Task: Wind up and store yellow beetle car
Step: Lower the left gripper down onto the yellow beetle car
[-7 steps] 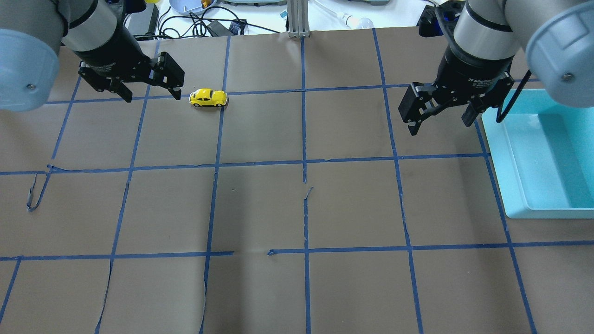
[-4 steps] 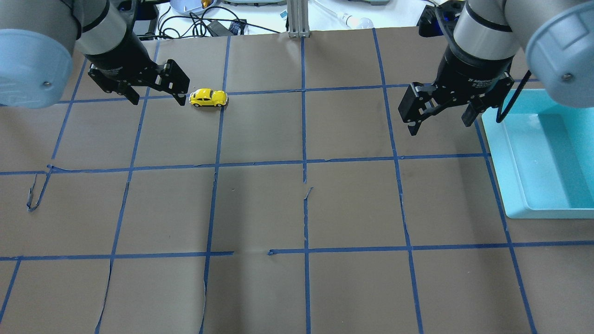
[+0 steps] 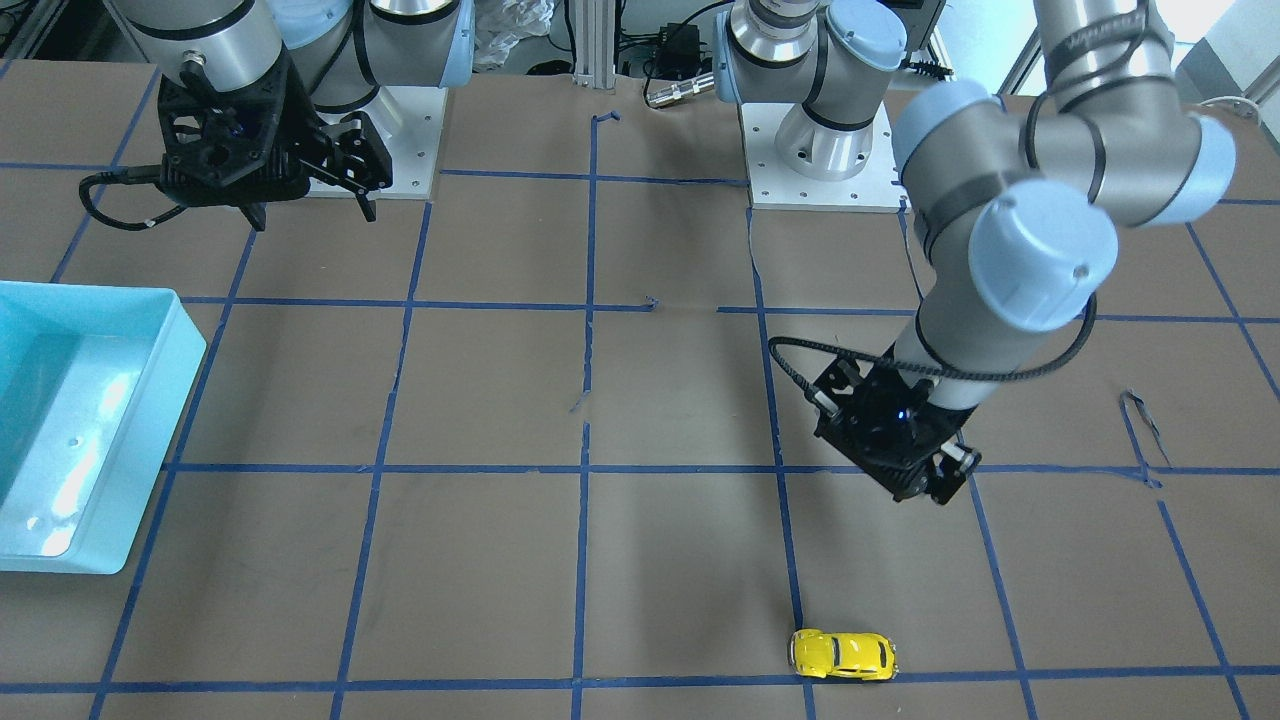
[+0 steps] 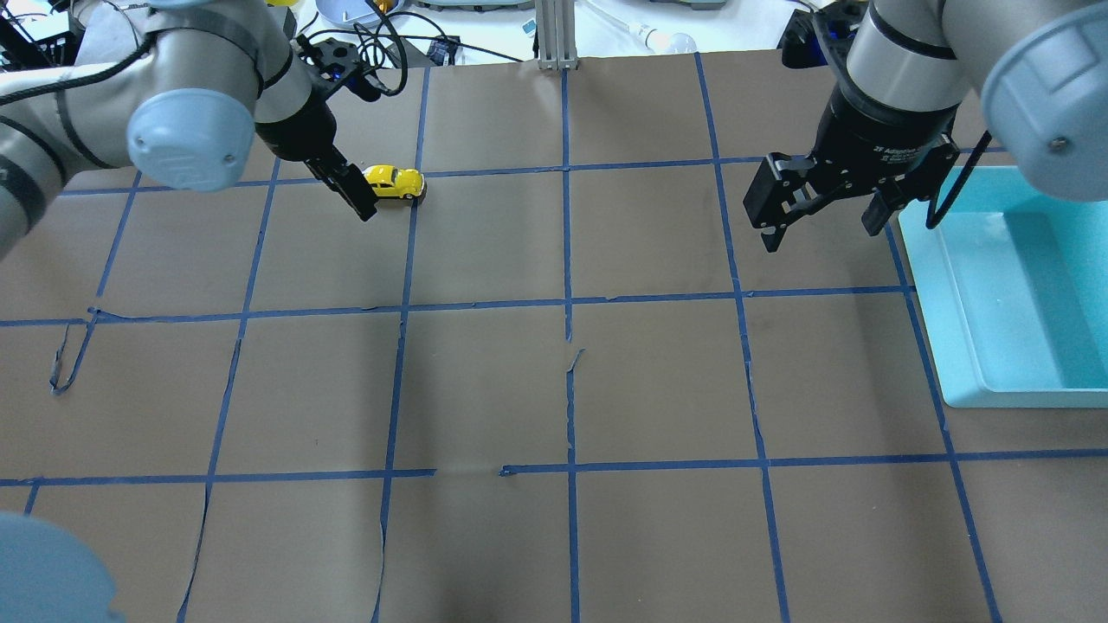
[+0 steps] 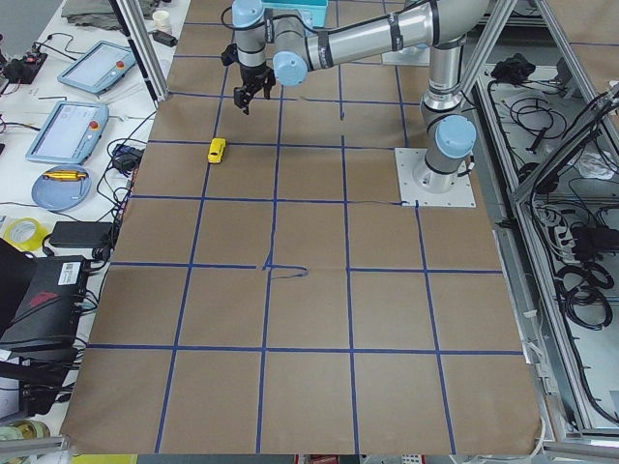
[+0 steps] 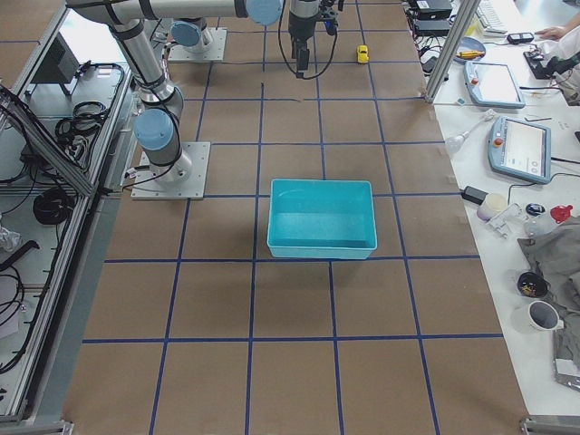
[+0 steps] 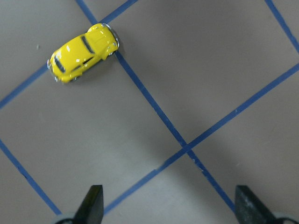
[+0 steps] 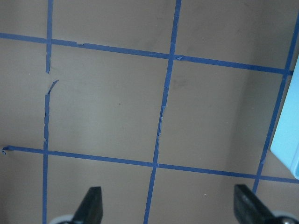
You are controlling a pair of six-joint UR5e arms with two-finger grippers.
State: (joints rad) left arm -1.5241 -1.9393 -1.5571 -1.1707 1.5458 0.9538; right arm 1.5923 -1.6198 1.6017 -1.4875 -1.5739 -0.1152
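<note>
The yellow beetle car (image 4: 396, 182) stands on the brown table at the far left, next to a blue tape crossing. It also shows in the front view (image 3: 843, 655), the left side view (image 5: 217, 150) and the left wrist view (image 7: 83, 52). My left gripper (image 4: 359, 197) is open and empty. It hovers above the table just short of the car, which lies ahead of its fingertips (image 7: 93, 205), not between them. My right gripper (image 4: 822, 227) is open and empty, up in the air beside the teal bin (image 4: 969, 346).
The teal bin (image 3: 150, 420) sits on the table's right part, seen from the robot. An aluminium post (image 4: 556, 35), cables and a bowl lie past the far edge. Blue tape lines grid the brown paper, and some tape is torn at the left (image 4: 65, 359).
My left arm has swung toward the car and turned its wrist, so the gripper now overlaps the car's left end from overhead. The car and the right arm have not moved.
</note>
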